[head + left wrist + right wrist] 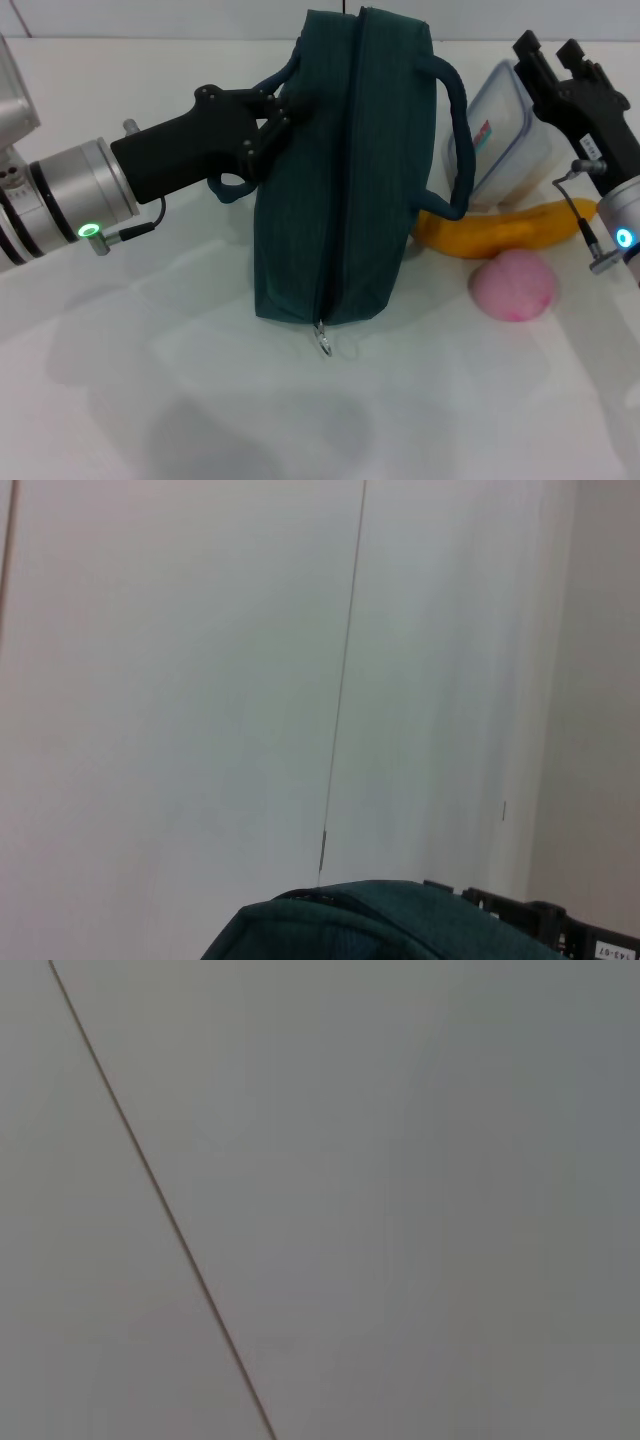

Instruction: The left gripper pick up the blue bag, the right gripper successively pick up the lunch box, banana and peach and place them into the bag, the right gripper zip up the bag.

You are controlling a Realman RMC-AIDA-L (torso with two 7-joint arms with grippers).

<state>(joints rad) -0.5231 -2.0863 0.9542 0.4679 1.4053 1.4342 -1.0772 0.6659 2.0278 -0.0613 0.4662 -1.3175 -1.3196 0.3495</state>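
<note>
A: White tabletop (300, 420) fills the head view. Blue bag (345, 180) stands upright mid-table, zip run up the middle looks closed, ring pull (325, 345) hanging at the near end. Left gripper (268, 125) is clenched on the bag's left side.

B: So we're at step one, bag grabbed?

A: Looks that way. Nothing loaded yet: lunch box (505, 125), banana (510, 228) and peach (513, 284) all lie on the table right of the bag. Banana's end sits under the right handle, peach just in front of the banana, box behind it.

B: Right gripper?

A: Right gripper (555, 55) hovers over the lunch box, fingers released, holding nothing. Next move needs the bag opened before the box can go in; can't see inside it.

B: Left wrist view?

A: Mostly blank wall (200, 680), with the bag's top edge and a bit of black linkage low in the picture.

B: Right wrist?

A: Grey panel with one seam line. No task items.
</note>
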